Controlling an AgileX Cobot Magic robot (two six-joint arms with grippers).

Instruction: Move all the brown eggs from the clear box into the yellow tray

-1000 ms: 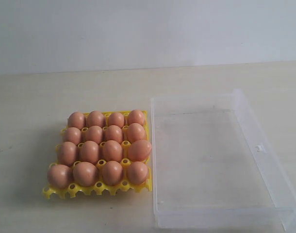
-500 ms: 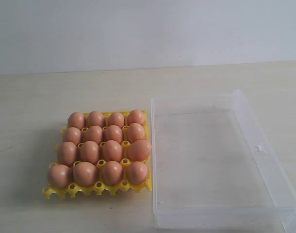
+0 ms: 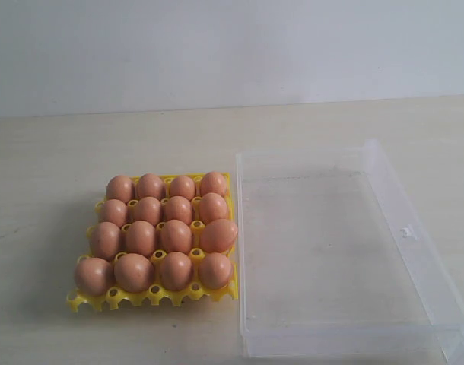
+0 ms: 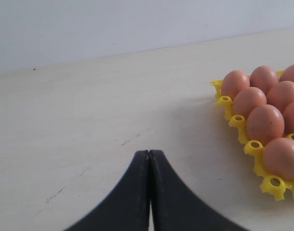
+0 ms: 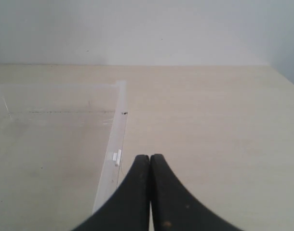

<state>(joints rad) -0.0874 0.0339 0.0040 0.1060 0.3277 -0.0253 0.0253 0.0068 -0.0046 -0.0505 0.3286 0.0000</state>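
Sixteen eggs (image 3: 140, 237) fill the tray (image 3: 152, 295) in four rows of four, seen from the exterior camera. Most stand upright in their cups; the right-hand egg of the third row back leans on its side. The tray rests on a pale table (image 3: 49, 167), with its right edge just beside the left wall of the box (image 3: 323, 251). The box is larger than the tray and has a small latch tab (image 3: 405, 232) on its right wall. A plain white wall (image 3: 217, 46) rises behind the table. From the left wrist camera, the left gripper (image 4: 150, 156) shows as two black fingers pressed tip to tip, holding nothing, above bare table. One corner of the tray (image 4: 273, 183) with several eggs (image 4: 265, 122) lies near it but apart. From the right wrist camera, the right gripper (image 5: 150, 160) is likewise pinched together with nothing between its fingers. It hangs beside the box wall (image 5: 108, 159) that carries the latch tab (image 5: 116, 157), outside the box, with open table on its other side.
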